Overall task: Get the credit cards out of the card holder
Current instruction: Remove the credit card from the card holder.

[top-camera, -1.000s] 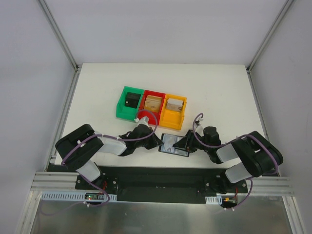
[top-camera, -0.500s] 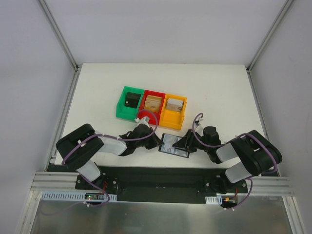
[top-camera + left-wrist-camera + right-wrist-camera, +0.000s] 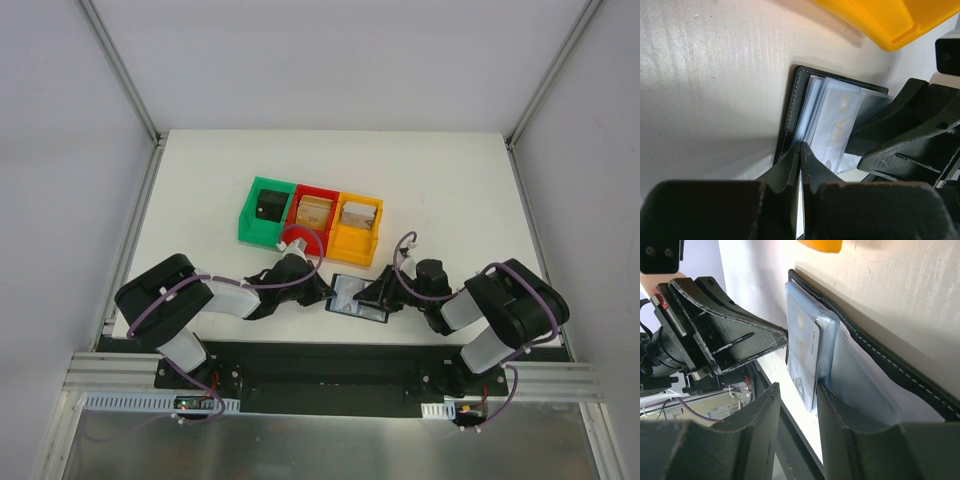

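Note:
The black card holder (image 3: 358, 297) lies open on the white table between both grippers, in front of the yellow bin. In the left wrist view its stitched edge (image 3: 789, 110) frames clear sleeves, with a pale credit card (image 3: 835, 131) on top. My left gripper (image 3: 326, 297) is shut, its tips (image 3: 801, 146) pinched at the holder's near-left edge. My right gripper (image 3: 383, 296) is open (image 3: 797, 386). One finger presses the holder's sleeve (image 3: 875, 390), and the card's protruding end (image 3: 805, 360) lies between the fingers.
Three joined bins stand just behind the holder: green (image 3: 250, 226), red (image 3: 300, 191) and yellow (image 3: 354, 251), each holding items. The yellow bin's corner shows in the left wrist view (image 3: 875, 20). The table's front edge and black base rail (image 3: 320, 365) lie close below.
The right arm's elbow has shifted slightly left. Both grippers and the card holder stay where they were.

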